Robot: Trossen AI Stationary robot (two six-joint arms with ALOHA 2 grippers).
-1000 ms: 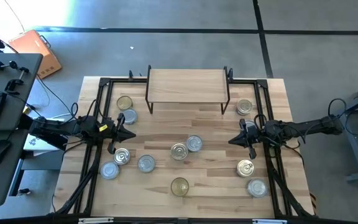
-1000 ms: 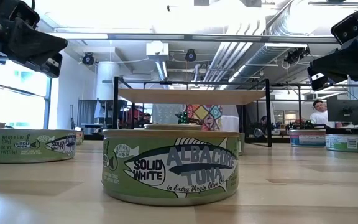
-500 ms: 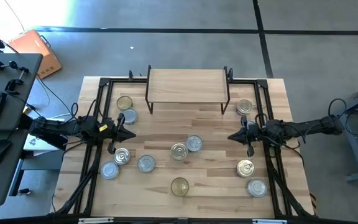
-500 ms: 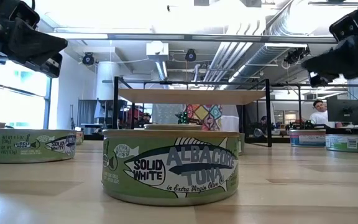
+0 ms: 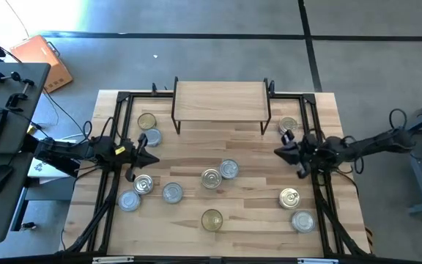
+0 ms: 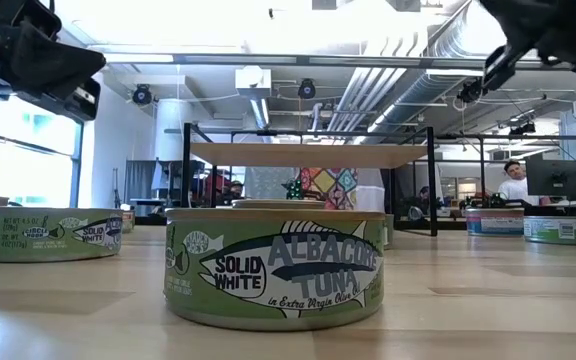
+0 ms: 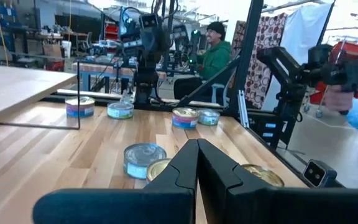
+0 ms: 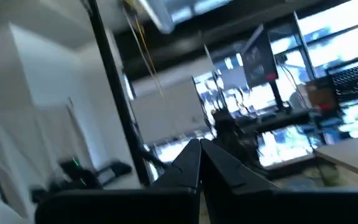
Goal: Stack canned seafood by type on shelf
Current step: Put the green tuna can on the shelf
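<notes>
Several round tins lie flat on the butcher-block table. Near my left gripper (image 5: 151, 158) are a gold-topped tin (image 5: 146, 121) and a silver one (image 5: 151, 137), with three more (image 5: 143, 184) toward the near edge. Two silver tins (image 5: 211, 178) sit mid-table, and a gold one (image 5: 212, 219) lies near the front edge. Three tins (image 5: 289, 197) are on the right side. The light-wood shelf (image 5: 220, 101) stands on its black wire legs at the far edge, its top bare. My right gripper (image 5: 278, 152) hovers at the right, above the table. Both grippers are shut and hold nothing.
Black frame rails (image 5: 116, 132) run along both sides of the table under the arms. In the low view a green albacore tuna tin (image 6: 273, 265) stands close in front, with the shelf (image 6: 308, 153) behind it. A person sits in the room beyond the table (image 7: 215, 46).
My right gripper has moved toward the table's far edge and risen, tipping its fingers upward, and has stayed shut. The tins and the shelf have kept their places.
</notes>
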